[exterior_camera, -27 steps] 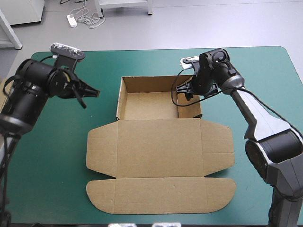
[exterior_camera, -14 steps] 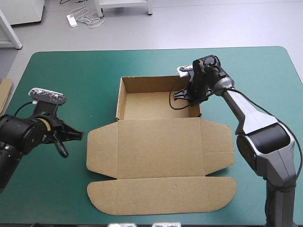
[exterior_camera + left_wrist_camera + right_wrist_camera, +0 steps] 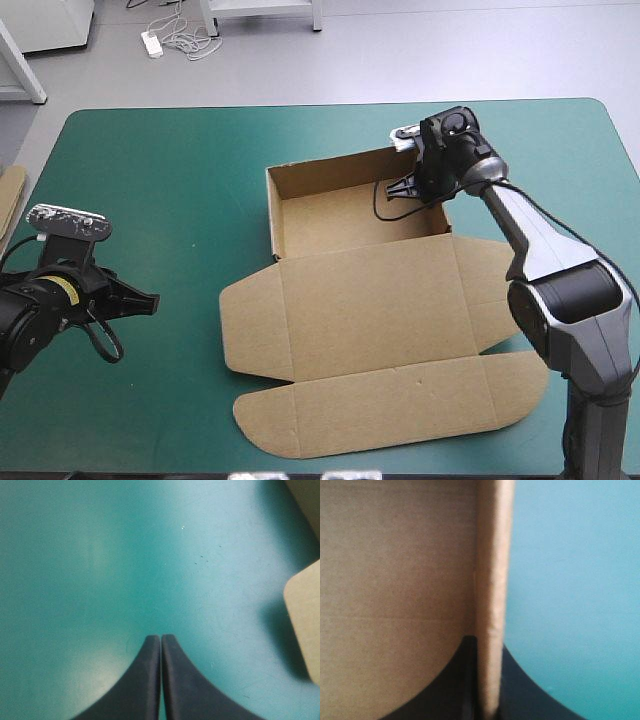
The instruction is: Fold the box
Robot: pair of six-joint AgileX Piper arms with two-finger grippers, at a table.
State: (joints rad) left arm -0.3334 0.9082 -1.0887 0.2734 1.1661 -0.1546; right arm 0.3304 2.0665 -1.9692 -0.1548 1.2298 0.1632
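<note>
Currently pinches the far right wall of the box (image 3: 370,300), sitting mid-table with lid flat toward the near edge, in the right gripper (image 3: 487,645). Holds the left gripper (image 3: 161,645) clenched, empty, over teal-green cover (image 3: 150,170), well off the box's left; right gripper far nearer.

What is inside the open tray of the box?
The bare floor of the box and one finger of the right pincer, gripping its wall. The corner under it is hidden.

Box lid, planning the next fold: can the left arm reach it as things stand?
Probably yes: the left gripper, shut, has only bare teal-green cover between it and the box lid.
</note>
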